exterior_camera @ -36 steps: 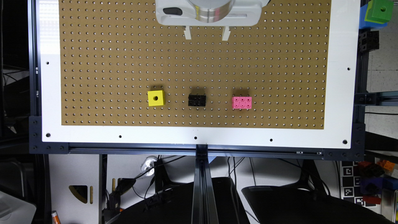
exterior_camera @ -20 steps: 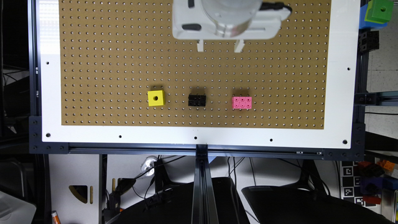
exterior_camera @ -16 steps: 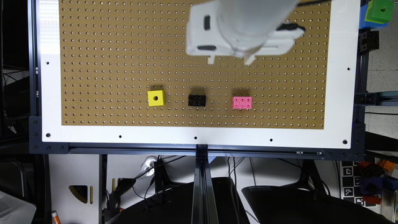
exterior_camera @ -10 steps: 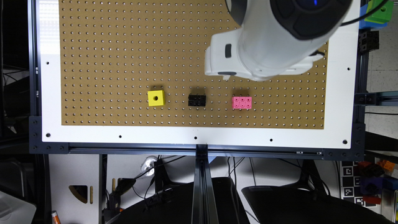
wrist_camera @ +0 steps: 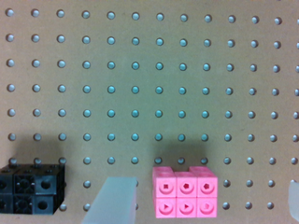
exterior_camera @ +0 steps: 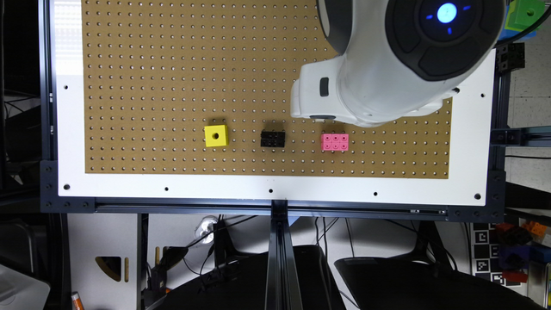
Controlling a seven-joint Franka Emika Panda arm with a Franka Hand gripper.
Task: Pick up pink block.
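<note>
Black brick (wrist_camera: 29,188) cut by wrist pic's edge. Fingers (wrist_camera: 112,201) blurred, tips cropped, prob. apart. Pegboard (exterior_camera: 172,64) partly hidden behind arm (exterior_camera: 387,64).

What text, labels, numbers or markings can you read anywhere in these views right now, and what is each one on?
No readable words, brands or numbers in either view.
Square black-and-white fiducial-type tags below the exterior view's right edge of the pegboard: patterns, not text.
Small raised shapes on the pink block studs in the wrist view: too blurred to read as characters.
Glowing blue light on the arm: a light, no lettering.
</note>
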